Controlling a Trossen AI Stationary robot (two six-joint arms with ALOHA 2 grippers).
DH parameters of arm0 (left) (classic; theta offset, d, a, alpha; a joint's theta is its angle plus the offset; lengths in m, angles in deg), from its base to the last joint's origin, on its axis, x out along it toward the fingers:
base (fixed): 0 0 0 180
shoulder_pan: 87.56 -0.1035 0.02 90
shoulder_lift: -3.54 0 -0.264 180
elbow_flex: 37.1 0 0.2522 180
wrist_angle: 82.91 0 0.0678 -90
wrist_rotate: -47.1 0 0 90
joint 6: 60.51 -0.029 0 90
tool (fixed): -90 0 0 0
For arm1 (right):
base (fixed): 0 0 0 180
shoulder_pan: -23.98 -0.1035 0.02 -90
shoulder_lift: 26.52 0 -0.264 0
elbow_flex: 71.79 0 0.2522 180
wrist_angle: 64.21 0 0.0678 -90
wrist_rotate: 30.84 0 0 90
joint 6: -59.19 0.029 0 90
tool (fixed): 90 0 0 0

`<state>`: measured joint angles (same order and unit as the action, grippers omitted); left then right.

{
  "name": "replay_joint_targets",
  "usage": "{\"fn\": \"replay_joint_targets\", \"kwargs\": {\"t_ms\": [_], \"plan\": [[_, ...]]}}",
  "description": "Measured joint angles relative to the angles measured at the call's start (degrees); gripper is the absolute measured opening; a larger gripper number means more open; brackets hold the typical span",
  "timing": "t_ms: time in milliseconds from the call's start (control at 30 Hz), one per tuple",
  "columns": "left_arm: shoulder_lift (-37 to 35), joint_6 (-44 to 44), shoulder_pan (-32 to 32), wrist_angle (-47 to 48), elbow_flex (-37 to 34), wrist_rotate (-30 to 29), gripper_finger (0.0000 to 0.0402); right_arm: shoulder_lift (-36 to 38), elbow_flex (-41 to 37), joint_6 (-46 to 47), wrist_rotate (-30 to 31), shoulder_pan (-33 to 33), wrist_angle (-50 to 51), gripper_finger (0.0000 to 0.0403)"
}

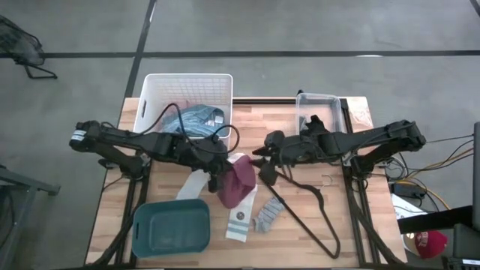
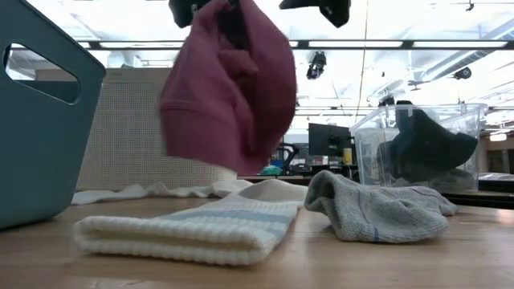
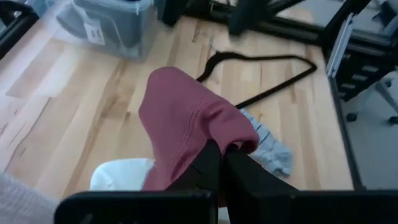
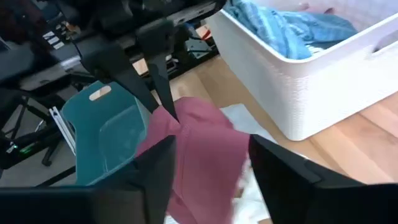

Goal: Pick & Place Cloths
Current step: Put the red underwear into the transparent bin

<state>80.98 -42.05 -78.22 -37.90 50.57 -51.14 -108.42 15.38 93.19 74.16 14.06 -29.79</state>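
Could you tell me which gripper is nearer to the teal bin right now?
Left. The left gripper, shut on the maroon cloth, hangs just beside the teal bin's far corner; the right gripper is open farther off, beyond that cloth.

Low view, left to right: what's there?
Teal bin → maroon cloth hanging from the left gripper → grey sock → clear bin.
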Motion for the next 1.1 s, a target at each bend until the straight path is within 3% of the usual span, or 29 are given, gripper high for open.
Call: {"fn": "replay_joint_targets", "kwargs": {"t_ms": [300,567,733,833,1100], "plan": [[-0.45,1.53,-0.1,-5.7,1.85,0.0,0.0009,-6.75,3.47,-0.03,-0.9,-0.72,-1.19,0.0305],[-0.47,0.69,-0.22,-13.79,2.95,1.34,0.0013,-13.68,10.01,-4.8,-4.96,-0.74,-6.34,0.0316],[-0.67,1.6,-0.06,-15.79,3.5,3.38,0.0011,-15.85,15.36,-6.87,-5.18,-0.87,-6.03,0.028],[-0.86,1.67,-0.15,-15.02,3.76,3.02,0.0013,-16.09,16.45,-7.89,-4.75,-0.79,-5.28,0.0236],[-1.15,1.51,-0.19,-15.77,3.74,2.96,0.0011,-14.87,16.96,-9.14,-6.34,-0.7,-2.8,0.004]]}}
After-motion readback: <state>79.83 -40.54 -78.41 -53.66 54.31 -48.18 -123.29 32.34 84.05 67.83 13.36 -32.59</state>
